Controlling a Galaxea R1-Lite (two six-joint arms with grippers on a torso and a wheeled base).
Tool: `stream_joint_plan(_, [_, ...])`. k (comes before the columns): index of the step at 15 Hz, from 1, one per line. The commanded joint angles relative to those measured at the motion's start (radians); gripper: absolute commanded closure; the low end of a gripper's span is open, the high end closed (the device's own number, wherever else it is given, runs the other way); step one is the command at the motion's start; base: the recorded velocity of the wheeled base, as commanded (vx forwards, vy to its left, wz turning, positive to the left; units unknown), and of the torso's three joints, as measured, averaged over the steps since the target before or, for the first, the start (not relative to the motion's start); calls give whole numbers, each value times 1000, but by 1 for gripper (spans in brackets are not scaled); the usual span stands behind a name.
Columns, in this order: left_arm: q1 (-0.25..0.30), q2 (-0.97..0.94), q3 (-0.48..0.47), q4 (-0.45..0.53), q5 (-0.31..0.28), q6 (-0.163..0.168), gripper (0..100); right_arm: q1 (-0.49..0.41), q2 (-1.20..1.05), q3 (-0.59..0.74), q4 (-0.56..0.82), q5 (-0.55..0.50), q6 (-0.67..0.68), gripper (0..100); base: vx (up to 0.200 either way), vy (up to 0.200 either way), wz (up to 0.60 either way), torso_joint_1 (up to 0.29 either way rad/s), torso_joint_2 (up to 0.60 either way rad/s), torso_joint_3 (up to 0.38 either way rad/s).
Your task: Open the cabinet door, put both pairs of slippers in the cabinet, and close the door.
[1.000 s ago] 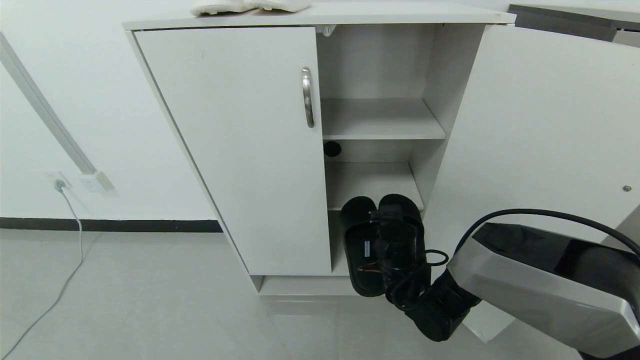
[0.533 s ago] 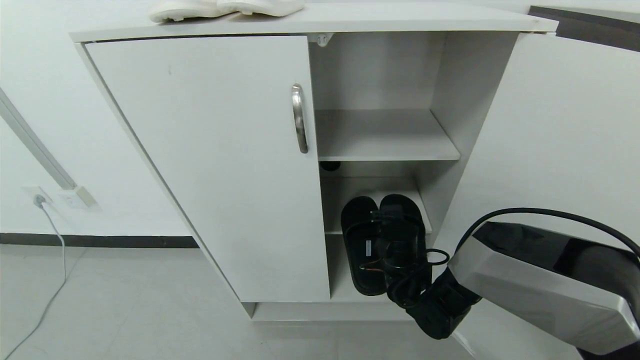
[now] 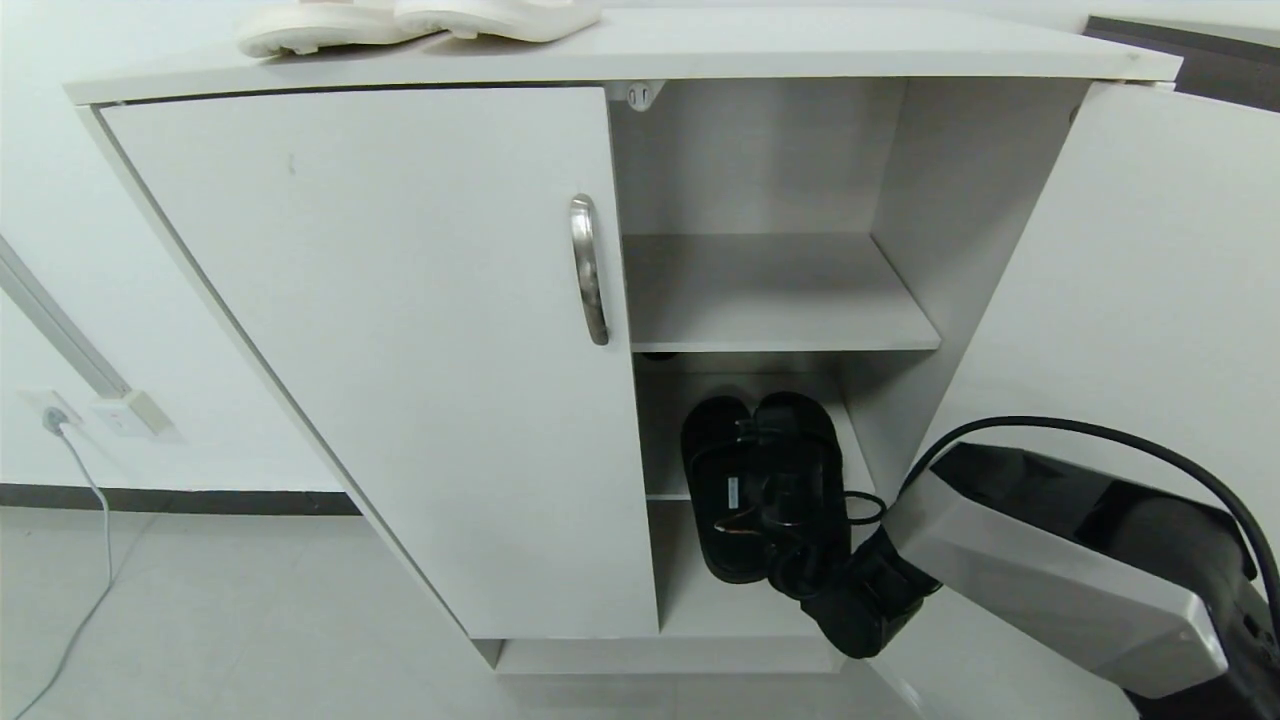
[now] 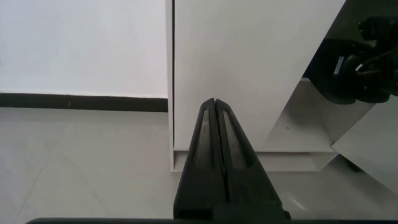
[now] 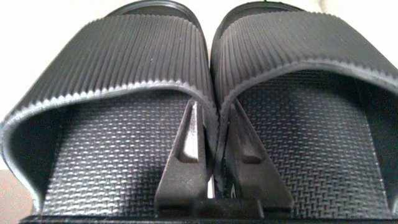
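Between the jaws of our right gripper, clamped tight, sit the adjoining inner walls of the black slippers, with the open cabinet just ahead. We judge them light, rubbery and bendy. Our left gripper is closed and empty.

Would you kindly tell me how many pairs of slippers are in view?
2. The black pair is held by the right pincer in front of the cabinet's lower shelves; the white pair lies on the cabinet top. The closed left door may hide more.
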Motion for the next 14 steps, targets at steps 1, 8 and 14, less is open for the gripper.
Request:
stream_joint_plan(1, [0,1,0,0,0,0,100,-10,26,-76,43,0,2,100,0,0,0,0,0,0])
stream_joint_plan(8, [0,1,0,0,0,0,100,-44,110,-402,296,11,67,100,0,0,0,0,0,0])
stream_joint_plan(14, [0,1,0,0,0,0,100,-71,147,-477,322,14,53,100,0,0,0,0,0,0])
